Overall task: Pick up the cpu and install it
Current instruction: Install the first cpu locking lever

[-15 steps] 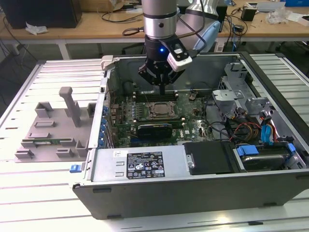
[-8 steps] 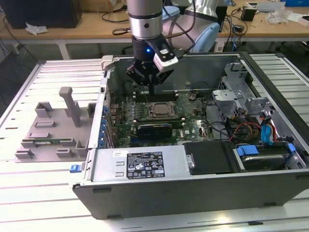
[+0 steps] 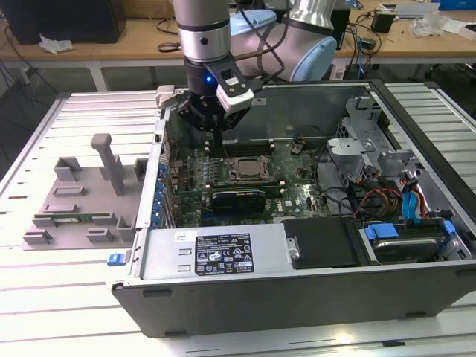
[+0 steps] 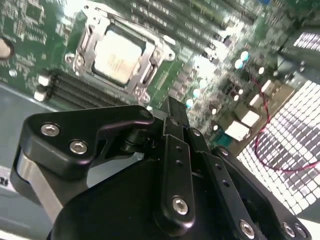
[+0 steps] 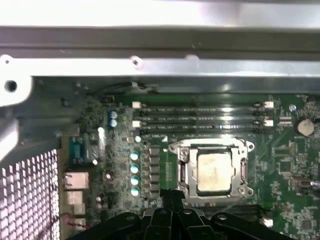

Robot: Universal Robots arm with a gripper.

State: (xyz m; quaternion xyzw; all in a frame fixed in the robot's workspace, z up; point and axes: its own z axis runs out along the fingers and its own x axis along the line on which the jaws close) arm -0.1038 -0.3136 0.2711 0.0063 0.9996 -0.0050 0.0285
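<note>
Claw status: I see its fingers drawn together with nothing gripped, suspended above the motherboard inside the open computer case. I locate the cpu seated in its socket, beside the memory slots and near the claw tips.

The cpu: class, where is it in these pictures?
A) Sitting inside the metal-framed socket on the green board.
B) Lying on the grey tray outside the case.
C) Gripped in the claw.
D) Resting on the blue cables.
A: in both wrist views the cpu shows its silver top inside the socket frame on the board, with the claw off to one side of it.
</note>
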